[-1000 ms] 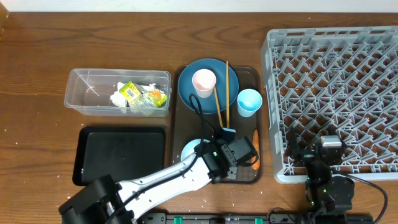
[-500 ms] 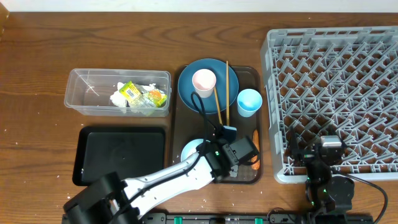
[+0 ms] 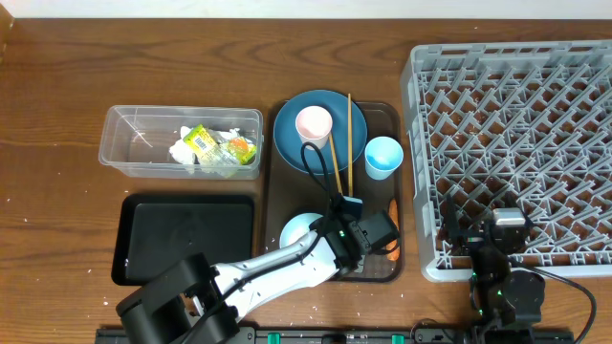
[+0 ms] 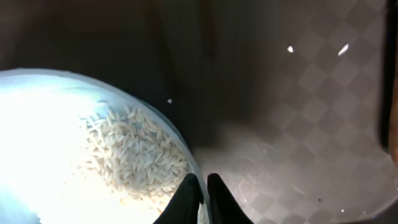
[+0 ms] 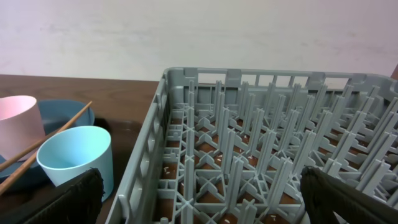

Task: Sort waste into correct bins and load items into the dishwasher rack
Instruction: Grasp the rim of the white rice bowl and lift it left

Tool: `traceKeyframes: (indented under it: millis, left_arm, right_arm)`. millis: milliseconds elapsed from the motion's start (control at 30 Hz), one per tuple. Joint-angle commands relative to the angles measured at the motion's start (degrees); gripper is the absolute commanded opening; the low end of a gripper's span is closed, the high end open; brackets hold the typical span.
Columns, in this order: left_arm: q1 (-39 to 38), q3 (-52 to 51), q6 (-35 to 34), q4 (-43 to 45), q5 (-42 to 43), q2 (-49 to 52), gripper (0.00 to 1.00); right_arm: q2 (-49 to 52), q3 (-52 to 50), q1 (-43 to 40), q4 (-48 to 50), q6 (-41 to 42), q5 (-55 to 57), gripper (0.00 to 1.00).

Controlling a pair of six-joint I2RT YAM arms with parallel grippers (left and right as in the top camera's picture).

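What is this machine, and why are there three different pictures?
It is a robot with two arms at a table. One picture looks down from above; the other two come from a camera on each wrist. On the table are a clear tub holding a snack wrapper, a black tray, a serving tray with a dark blue plate, pale pink cup, chopsticks and light blue cup, and a grey dishwasher rack. The left gripper pinches the rim of a light blue bowl with rice in it. The right gripper is open near the rack's edge.

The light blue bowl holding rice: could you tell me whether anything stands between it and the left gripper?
Nothing visible does: the left gripper is shut on the rim of the light blue bowl.
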Motion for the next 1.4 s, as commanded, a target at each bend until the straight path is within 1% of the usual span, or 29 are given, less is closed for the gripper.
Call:
traceKeyframes:
  millis: [0, 333, 633, 800, 967, 1033, 1167, 1367]
  left_arm:
    - [0.0, -0.3, 0.1, 0.0, -1.3, 0.2, 0.06]
    - [0.0, -0.2, 0.1, -2.2, -6.3, -1.4, 0.06]
    - [0.0, -0.2, 0.3, -8.3, -20.3, -8.4, 0.06]
    - [0.0, -0.2, 0.3, -10.4, -24.5, -12.1, 0.06]
    - [0.0, -0.2, 0.3, -14.7, -32.4, -14.6, 0.06]
    - [0.2, -0.2, 0.3, -17.0, -32.4, -16.3, 0.06]
    - [0.8, -0.2, 0.3, -18.4, -31.5, -20.5, 0.06]
    - [4.8, -0.2, 0.3, -23.5, -31.3, -27.4, 0.06]
  right_arm:
    - [-0.3, 0.0, -0.5, -0.2, -0.2, 0.0, 0.99]
    - [-0.3, 0.0, -0.5, -0.2, -0.2, 0.0, 0.99]
    - [-0.3, 0.0, -0.5, -0.2, -0.2, 0.0, 0.99]
    - [-0.3, 0.0, -0.5, -0.2, -0.2, 0.0, 0.99]
    - [-0.3, 0.0, -0.5, -0.2, -0.2, 0.0, 0.99]
    - [-0.3, 0.0, -0.5, -0.2, -0.2, 0.0, 0.99]
    - [-0.3, 0.0, -0.5, -0.2, -0.2, 0.0, 0.99]
    - [-0.3, 0.0, -0.5, -0.2, -0.3, 0.0, 0.99]
